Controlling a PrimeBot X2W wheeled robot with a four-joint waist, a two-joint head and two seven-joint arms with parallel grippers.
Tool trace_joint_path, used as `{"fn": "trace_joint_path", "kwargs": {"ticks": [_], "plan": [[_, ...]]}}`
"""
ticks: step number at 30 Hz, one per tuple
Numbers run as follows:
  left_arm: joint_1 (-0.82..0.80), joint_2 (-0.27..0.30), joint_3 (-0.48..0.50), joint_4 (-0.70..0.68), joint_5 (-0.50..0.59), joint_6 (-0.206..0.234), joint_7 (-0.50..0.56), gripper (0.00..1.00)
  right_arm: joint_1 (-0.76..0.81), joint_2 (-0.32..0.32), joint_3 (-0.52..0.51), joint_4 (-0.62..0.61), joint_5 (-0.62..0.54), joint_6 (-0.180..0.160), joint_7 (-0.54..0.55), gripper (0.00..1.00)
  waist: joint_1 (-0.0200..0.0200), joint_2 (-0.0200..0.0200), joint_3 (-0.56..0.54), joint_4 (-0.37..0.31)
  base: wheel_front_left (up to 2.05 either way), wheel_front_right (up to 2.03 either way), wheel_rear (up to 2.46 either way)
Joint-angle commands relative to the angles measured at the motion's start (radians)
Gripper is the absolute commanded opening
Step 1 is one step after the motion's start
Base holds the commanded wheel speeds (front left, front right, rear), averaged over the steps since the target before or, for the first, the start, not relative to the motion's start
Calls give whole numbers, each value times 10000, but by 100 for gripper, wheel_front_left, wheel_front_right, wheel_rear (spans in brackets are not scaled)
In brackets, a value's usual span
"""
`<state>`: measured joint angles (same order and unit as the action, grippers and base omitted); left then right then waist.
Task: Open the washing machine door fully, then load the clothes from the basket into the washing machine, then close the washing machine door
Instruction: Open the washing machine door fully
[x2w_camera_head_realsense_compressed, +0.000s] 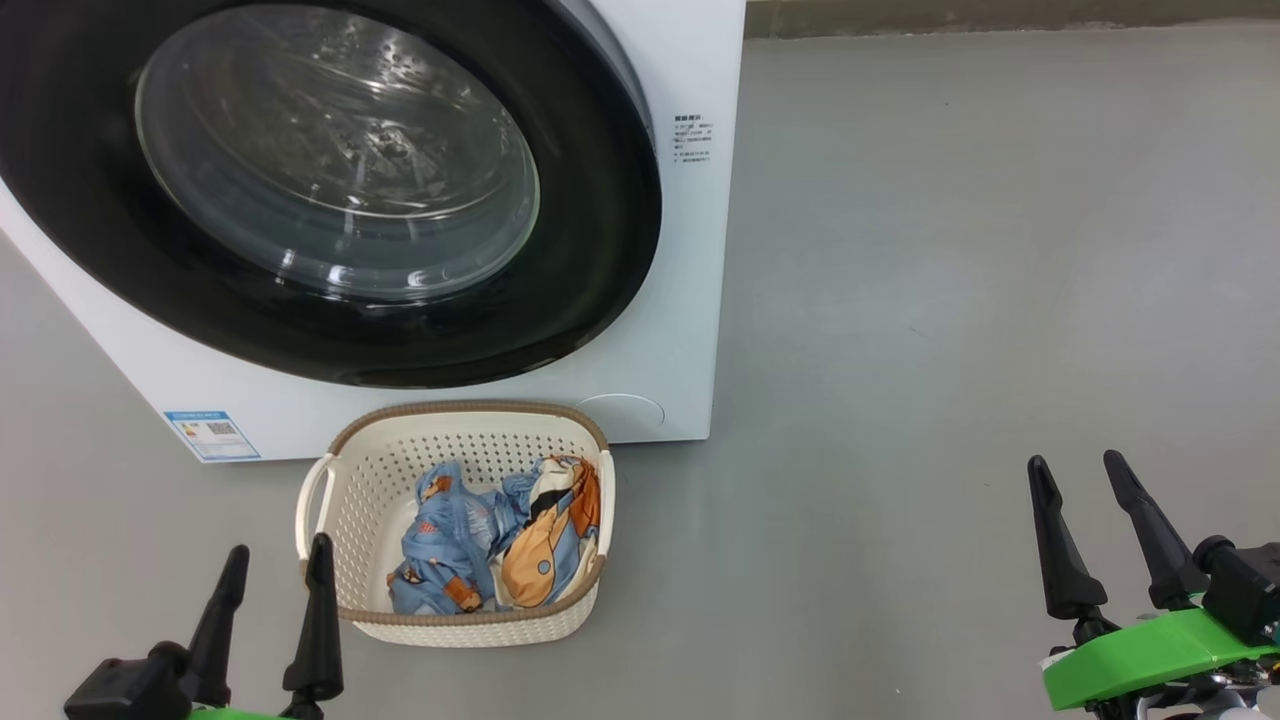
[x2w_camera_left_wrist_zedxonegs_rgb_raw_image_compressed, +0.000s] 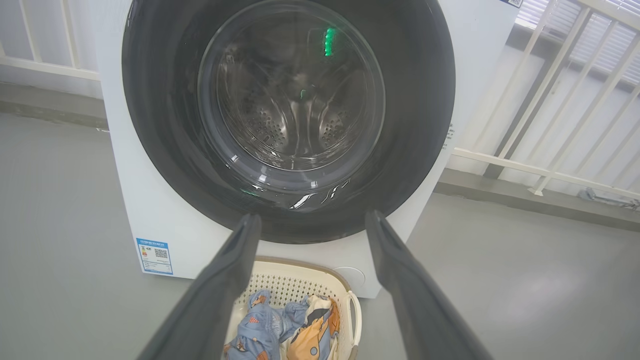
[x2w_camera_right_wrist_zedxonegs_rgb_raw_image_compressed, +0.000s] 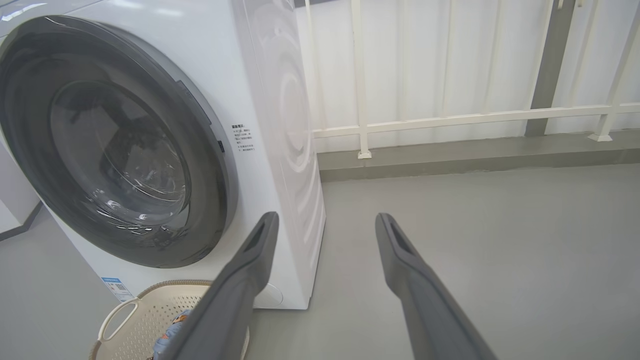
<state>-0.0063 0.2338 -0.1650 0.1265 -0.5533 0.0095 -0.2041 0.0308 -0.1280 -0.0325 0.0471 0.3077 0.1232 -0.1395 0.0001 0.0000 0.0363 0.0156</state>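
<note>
The white washing machine (x2w_camera_head_realsense_compressed: 680, 320) stands on the grey floor, its round black-rimmed door (x2w_camera_head_realsense_compressed: 330, 190) lying flat against its front. A cream basket (x2w_camera_head_realsense_compressed: 455, 430) sits directly before it and holds the clothes (x2w_camera_head_realsense_compressed: 495, 540), a light blue garment and a cream and orange one. My left gripper (x2w_camera_head_realsense_compressed: 279, 563) is open just left of the basket, near its handle. Far to the right, over bare floor, my right gripper (x2w_camera_head_realsense_compressed: 1079, 470) is open too. The left wrist view faces the door (x2w_camera_left_wrist_zedxonegs_rgb_raw_image_compressed: 290, 200) with the basket (x2w_camera_left_wrist_zedxonegs_rgb_raw_image_compressed: 295, 275) below its fingers. The right wrist view sees the machine (x2w_camera_right_wrist_zedxonegs_rgb_raw_image_compressed: 280, 125) from its right corner.
A blue label sticker (x2w_camera_head_realsense_compressed: 212, 435) is on the machine's lower left front. A white railing (x2w_camera_right_wrist_zedxonegs_rgb_raw_image_compressed: 450, 120) on a raised kerb runs behind and to the right of the machine. Open grey floor (x2w_camera_head_realsense_compressed: 950, 300) spreads to the right.
</note>
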Motion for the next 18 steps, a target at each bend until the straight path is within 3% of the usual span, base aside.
{"fn": "trace_joint_path", "kwargs": {"ticks": [1,9,10,12,18], "plan": [[-449,233,330,-187,27,41,-135,100,-407,-127,230,-243,-43,75,-64,100,0,0,3,14,14,14,-28],[-448,226,264,-139,1,48,-163,100,-614,-83,293,-144,34,75,-30,100,0,0,-18,135,1,1,-2],[-439,219,251,-136,0,51,-167,100,-679,-57,319,-111,78,75,-31,41,0,0,-19,159,0,0,0],[-415,203,221,-136,-2,59,-174,100,-835,-9,388,-29,142,75,-59,3,0,0,-24,215,0,0,0],[-314,148,157,-143,-22,95,-206,100,-1564,340,499,427,948,75,-341,0,0,0,-34,401,0,0,0]]}}
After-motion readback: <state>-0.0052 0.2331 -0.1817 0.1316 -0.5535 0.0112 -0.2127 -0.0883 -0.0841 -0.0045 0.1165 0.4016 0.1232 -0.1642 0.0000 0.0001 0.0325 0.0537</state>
